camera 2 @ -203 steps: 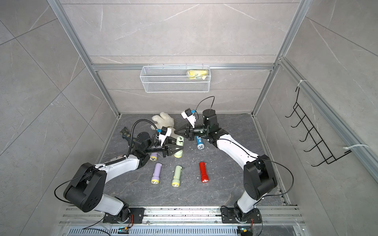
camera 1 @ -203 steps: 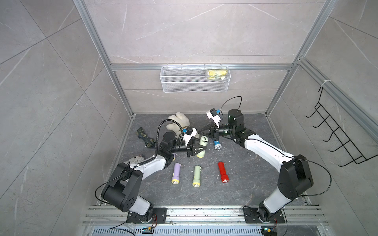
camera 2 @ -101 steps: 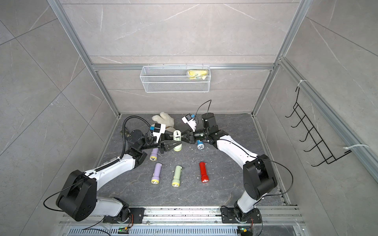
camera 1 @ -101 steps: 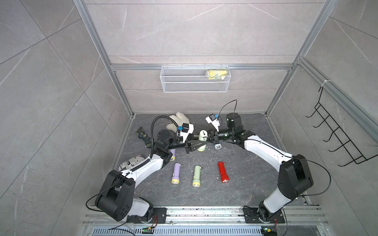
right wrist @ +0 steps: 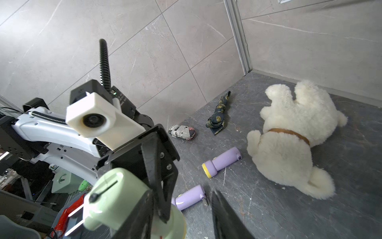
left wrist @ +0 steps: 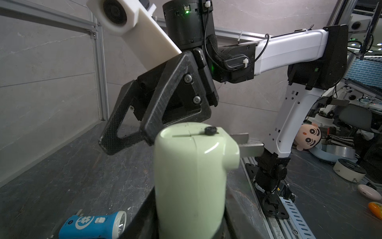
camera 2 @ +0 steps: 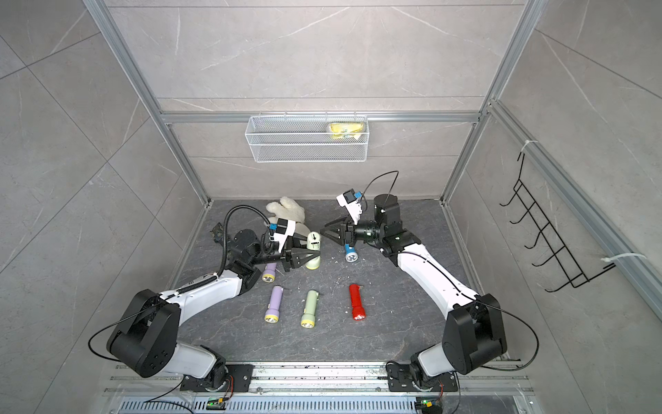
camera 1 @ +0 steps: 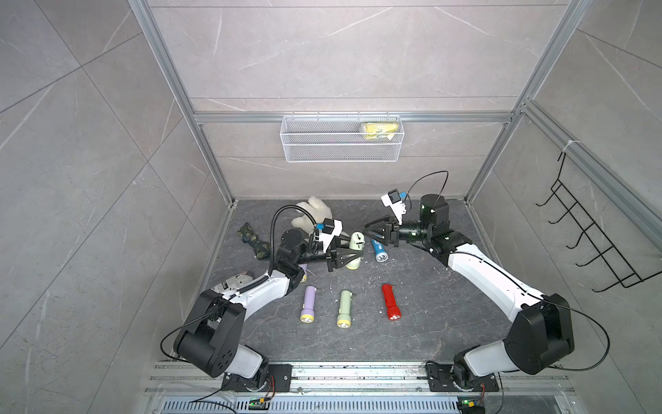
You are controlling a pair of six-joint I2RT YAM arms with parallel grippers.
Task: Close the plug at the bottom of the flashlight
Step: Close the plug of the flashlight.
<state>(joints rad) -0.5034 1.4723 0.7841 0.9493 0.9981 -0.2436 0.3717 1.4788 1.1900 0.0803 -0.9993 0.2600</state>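
Note:
My left gripper is shut on a pale green flashlight, holding it upright by its lens end with the bottom end up. The plug shows as two metal prongs sticking out sideways from the bottom end. My right gripper is open and hangs at the height of that end, on the side away from the prongs. Its fingertips are close behind the flashlight; whether they touch it I cannot tell.
On the floor lie a blue flashlight, a purple one, a green one, a red one, and another purple one under my left arm. A white plush and a bow tie lie at the back left. A wire basket hangs on the back wall.
My right gripper has gone from shut to open beside the flashlight's bottom end. My left gripper has kept its hold and the flashlight has shifted only slightly.

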